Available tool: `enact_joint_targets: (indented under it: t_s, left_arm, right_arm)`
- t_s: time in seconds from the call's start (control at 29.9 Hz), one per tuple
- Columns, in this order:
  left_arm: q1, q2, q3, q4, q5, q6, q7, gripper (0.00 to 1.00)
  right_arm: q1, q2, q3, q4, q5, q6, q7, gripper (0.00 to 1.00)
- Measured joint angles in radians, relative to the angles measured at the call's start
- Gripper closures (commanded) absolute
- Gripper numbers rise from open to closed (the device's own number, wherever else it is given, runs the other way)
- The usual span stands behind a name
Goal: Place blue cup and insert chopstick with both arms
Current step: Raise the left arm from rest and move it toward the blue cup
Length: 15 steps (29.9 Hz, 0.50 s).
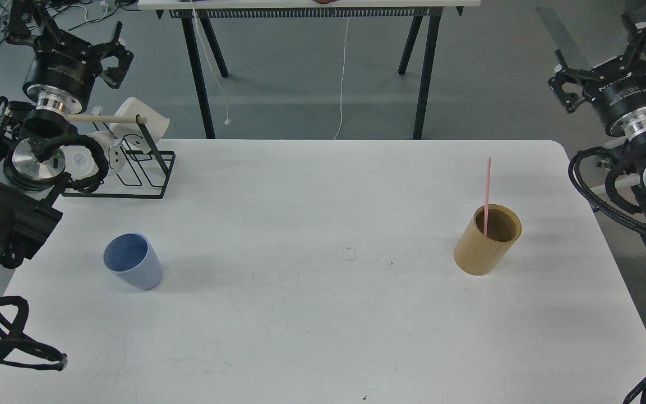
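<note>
Closest to us, the white table (323, 336) spreads across the frame. At lower left the blue cup (132, 261) stands upright, mouth open, likely waiting for pickup. At right the pink chopstick (487, 193) leans inside a tan wooden holder (488, 247). Our left gripper (111, 53) hovers upper left above a mug rack (132, 168); our right gripper (570, 84) hangs upper right. Both hold nothing; their jaws are wide open.

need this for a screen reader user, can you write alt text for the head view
A white table holds a blue cup on the left and a tan wooden holder on the right with a pink chopstick standing in it. Both black arms are raised at the edges, left pincer and right pincer empty, beside a mug rack.
</note>
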Motion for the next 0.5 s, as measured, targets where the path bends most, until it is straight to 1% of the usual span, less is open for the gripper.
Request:
enact_joint_targets:
  t_s: [0.13,0.23,0.3,0.4,0.5]
  left_arm:
    - [0.006,-0.001,0.001,0.000,0.000,0.000,-0.029,0.00]
    - [0.006,0.009,0.003,-0.014,0.000,0.000,-0.029,0.00]
    - [0.006,0.038,0.008,-0.056,0.000,0.000,-0.026,0.00]
    - [0.010,0.117,0.035,-0.183,0.008,0.000,-0.018,0.01]
    - [0.014,0.222,0.085,-0.337,0.051,0.000,-0.015,0.01]
  right_arm:
    - [0.000,0.000,0.000,0.004,0.000,0.000,0.000,0.01]
    - [0.000,0.000,0.000,0.005,0.000,0.000,0.000,0.01]
    - [0.000,-0.001,0.000,0.005,0.000,0.000,0.000,0.01]
    - [0.000,-0.001,0.000,0.005,0.000,0.000,0.000,0.01]
    - [0.000,0.000,0.000,0.006,0.000,0.000,0.000,0.01]
